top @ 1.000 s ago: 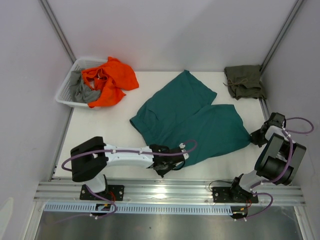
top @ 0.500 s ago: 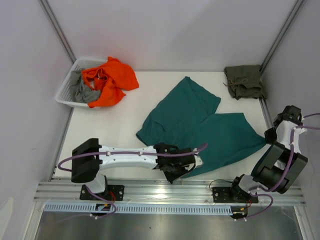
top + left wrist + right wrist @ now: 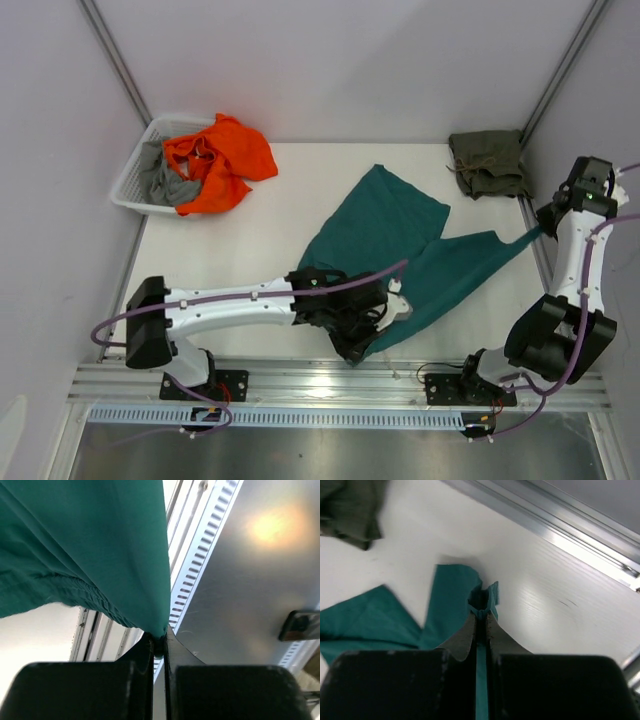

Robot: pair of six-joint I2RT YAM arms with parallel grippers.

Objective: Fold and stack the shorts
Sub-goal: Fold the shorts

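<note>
The held edge of the teal-green shorts (image 3: 400,235) hangs stretched above the white table (image 3: 240,255) between my two grippers. My left gripper (image 3: 352,352) is shut on the waistband corner near the front edge; the left wrist view shows the cloth (image 3: 100,555) pinched at the fingertips (image 3: 159,647). My right gripper (image 3: 541,230) is shut on the other corner, lifted at the right side; the right wrist view shows the teal cloth (image 3: 450,605) clamped between the jaws (image 3: 481,611). The olive-green shorts (image 3: 488,162) lie folded at the back right corner, also in the right wrist view (image 3: 350,510).
A white basket (image 3: 140,165) at the back left holds an orange garment (image 3: 215,160) and a grey one (image 3: 165,185). Aluminium frame rails (image 3: 340,380) run along the front edge. Walls close in on the left, right and back.
Both grippers have lifted the held edge of the teal shorts off the table. The right gripper rose and moved back-right; the left gripper moved right along the front edge. The cloth has pulled taut and shifted right.
</note>
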